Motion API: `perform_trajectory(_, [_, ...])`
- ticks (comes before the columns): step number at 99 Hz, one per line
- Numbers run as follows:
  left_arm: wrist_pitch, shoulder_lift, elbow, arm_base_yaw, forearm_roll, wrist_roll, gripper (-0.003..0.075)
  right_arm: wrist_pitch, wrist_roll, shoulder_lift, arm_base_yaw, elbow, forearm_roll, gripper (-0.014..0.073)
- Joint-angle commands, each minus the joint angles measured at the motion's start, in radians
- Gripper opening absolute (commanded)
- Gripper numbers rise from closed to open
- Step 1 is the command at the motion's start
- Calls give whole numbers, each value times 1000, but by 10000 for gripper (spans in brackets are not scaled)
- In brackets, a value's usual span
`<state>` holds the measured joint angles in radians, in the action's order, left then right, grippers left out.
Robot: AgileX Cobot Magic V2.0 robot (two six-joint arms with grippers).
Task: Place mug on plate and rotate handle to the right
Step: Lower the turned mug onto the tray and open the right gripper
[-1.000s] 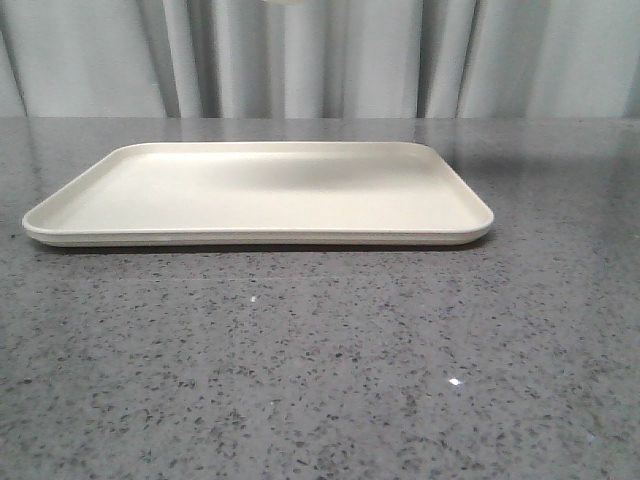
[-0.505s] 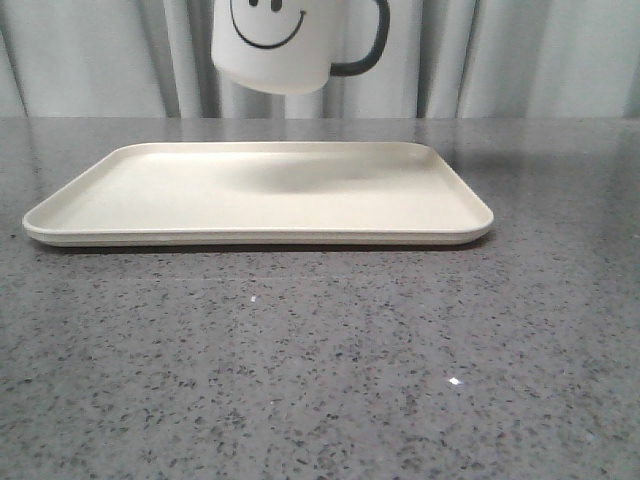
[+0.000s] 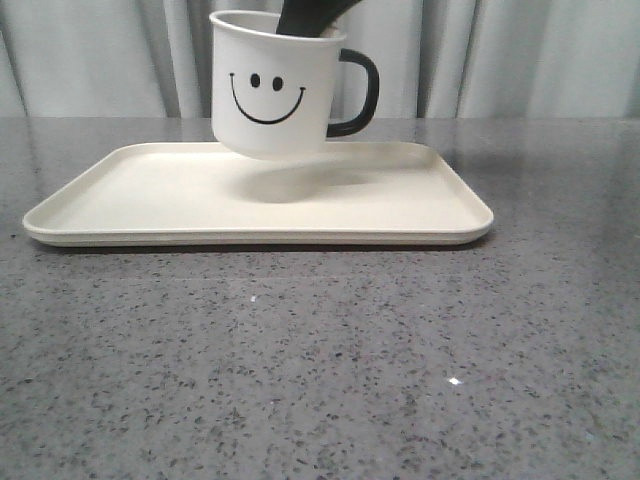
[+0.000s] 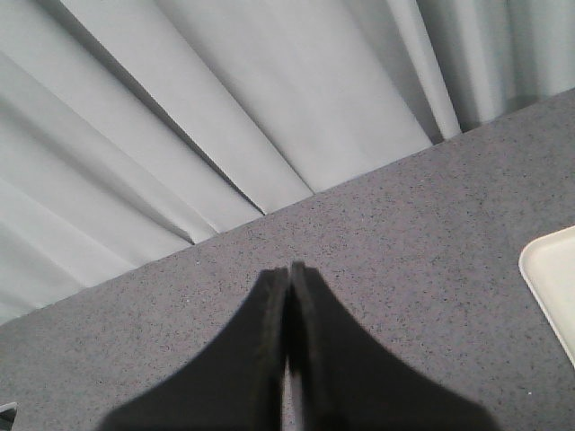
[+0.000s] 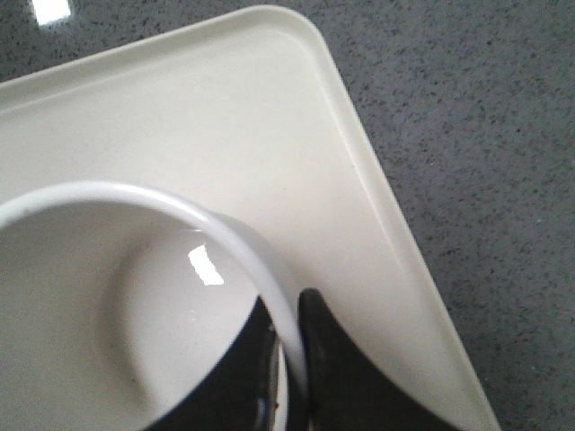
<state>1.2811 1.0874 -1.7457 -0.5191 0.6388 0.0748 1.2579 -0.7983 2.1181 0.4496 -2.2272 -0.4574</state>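
Right gripper (image 5: 286, 359): we record it clamped on the rim of the mug (image 3: 272, 88), one black finger inside the cup and the other outside against the wall, the white lip pinched between them. In the front view we see only a dark part of this gripper rising out of the mug's mouth.

Left gripper (image 4: 288, 296): we record its two black fingers pressed together with nothing between them, hanging over the speckled grey table (image 4: 431, 215), away from the mug. A corner of the plate (image 4: 552, 278) shows at the edge of that view.

Mug: white, cylindrical, black smiley face turned toward the front camera. We note it held above the plate (image 3: 150, 190), slightly tilted, its base clear of the surface with a soft shadow lying on the plate beneath it. It sits over the middle of the plate, toward the far edge.

Handle (image 3: 358, 92): glossy black loop, pointing to the right in the front view.

Plate: cream, rectangular, rounded corners, low raised rim. We note it lying flat on the table, long side facing the front camera. In the right wrist view, one rounded corner and a stretch of rim (image 5: 386, 215) run beside the mug.

Backdrop: pale grey curtain (image 3: 520, 55) in folds behind the table.
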Motion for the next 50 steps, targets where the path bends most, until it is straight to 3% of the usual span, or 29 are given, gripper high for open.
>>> perform_trajectory(1, [-19,-12,-20,-6,28,11,-20,78,-8,-58,-3,-2,-28,-64])
perform_trajectory(50, [-19,-12,-20,-6,28,11,-20,78,-8,-50,-2,28,-28,-64])
